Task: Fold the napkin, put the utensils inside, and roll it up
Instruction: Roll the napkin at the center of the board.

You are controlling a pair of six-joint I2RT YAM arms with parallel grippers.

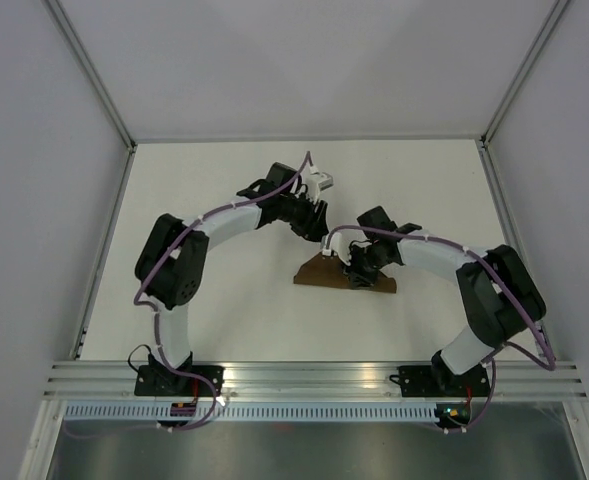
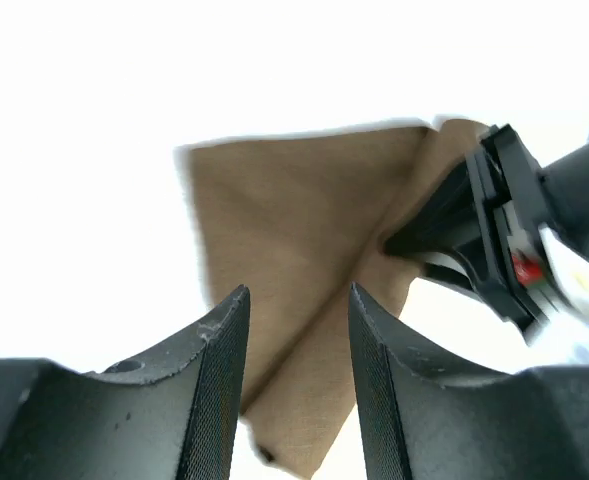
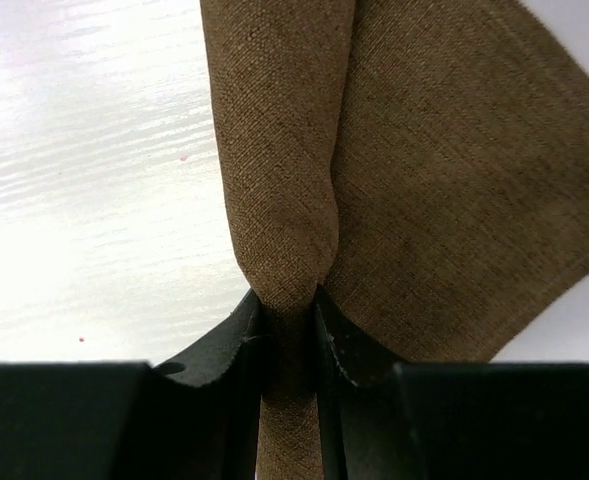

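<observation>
Folding is well along: the right gripper (image 3: 289,320) pinches a raised fold of the napkin (image 3: 444,200), the left gripper (image 2: 296,370) hangs spread above it, and no utensils are in sight.

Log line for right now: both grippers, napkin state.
left gripper: open, empty | right gripper: shut on napkin fold | napkin: creased, on white table

- A flat white matte table (image 1: 224,200) fills the floor of the cell; up close its surface shows a faint streaked grain and a few tiny dark specks.
- A silver ribbed aluminium rail (image 1: 314,375) runs along the table's near edge.
- A plain dark brown woven fabric napkin (image 1: 319,274) lies near the table's middle, folded over itself, with one narrow ridge gathered up off the surface and the rest spread flat.
</observation>
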